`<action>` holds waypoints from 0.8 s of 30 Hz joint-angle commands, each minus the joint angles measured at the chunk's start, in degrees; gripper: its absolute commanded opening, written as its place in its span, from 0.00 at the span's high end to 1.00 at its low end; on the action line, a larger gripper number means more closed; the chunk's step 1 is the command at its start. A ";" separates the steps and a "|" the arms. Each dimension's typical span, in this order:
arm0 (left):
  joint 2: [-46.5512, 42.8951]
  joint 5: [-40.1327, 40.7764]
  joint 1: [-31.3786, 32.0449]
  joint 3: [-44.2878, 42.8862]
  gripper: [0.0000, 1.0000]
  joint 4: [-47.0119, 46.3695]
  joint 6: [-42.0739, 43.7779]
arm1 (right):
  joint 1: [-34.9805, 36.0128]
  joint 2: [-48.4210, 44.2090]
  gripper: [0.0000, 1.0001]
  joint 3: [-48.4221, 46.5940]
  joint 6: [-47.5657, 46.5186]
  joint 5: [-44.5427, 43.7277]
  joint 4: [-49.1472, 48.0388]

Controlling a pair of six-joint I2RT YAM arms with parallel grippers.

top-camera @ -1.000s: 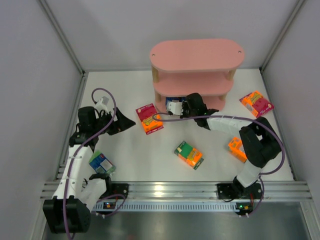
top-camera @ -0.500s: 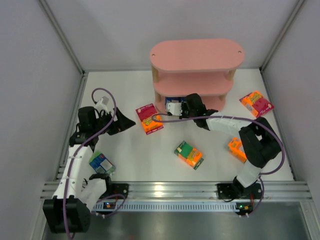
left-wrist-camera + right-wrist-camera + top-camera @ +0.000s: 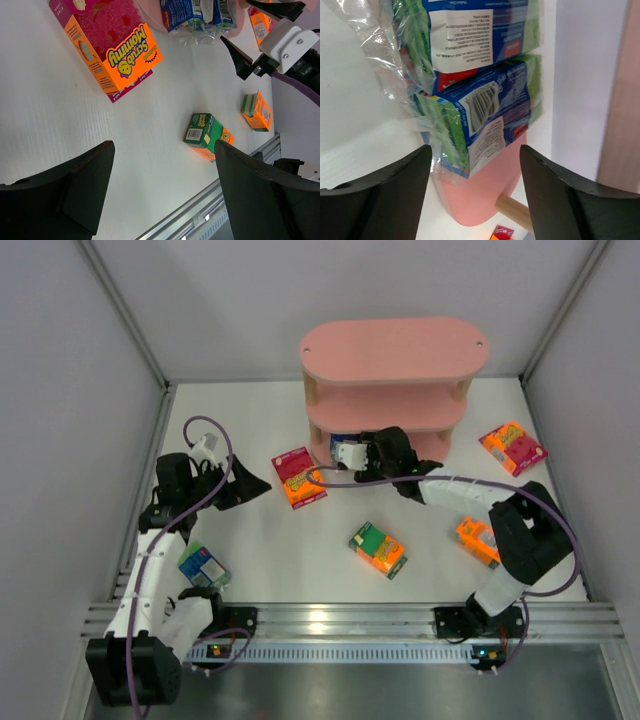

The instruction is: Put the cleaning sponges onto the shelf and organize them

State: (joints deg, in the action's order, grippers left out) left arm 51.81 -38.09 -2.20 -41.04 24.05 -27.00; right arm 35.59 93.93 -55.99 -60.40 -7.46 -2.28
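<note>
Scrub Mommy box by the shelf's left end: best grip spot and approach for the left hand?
Pinch the Scrub Mommy box across its two long edges, near mid-length, coming down from above. It lies flat on its broad face, with bare table along both long sides, so the fingers should fit. The left hand is open and faces it.

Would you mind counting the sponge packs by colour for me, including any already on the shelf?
Orange-and-magenta packs: 2
Green-and-orange packs: 2
Blue-and-green packs: 3
Total: 7
</note>
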 commanded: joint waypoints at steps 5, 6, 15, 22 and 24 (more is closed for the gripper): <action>-0.84 -0.94 0.09 -0.80 0.13 -1.20 0.90 | 1.41 -6.56 0.13 1.32 0.46 0.08 -1.94; -0.92 -0.94 0.17 -0.89 0.13 -1.20 0.90 | 1.41 -7.61 0.10 1.41 0.55 0.34 -1.24; -2.24 0.20 0.18 -0.27 0.13 -1.11 0.46 | 1.58 -15.43 0.01 2.46 3.80 4.39 8.25; -2.33 7.83 0.17 -0.45 0.13 1.59 -2.26 | 1.50 -19.75 0.01 2.20 7.31 6.32 15.37; -2.42 15.27 0.18 -1.85 0.13 4.23 -2.35 | 1.50 -21.76 0.01 1.67 9.86 7.02 17.04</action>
State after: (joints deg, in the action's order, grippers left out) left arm 50.37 -32.56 -2.20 -41.04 25.02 -28.38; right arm 36.10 75.55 -53.25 -54.85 -2.44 10.55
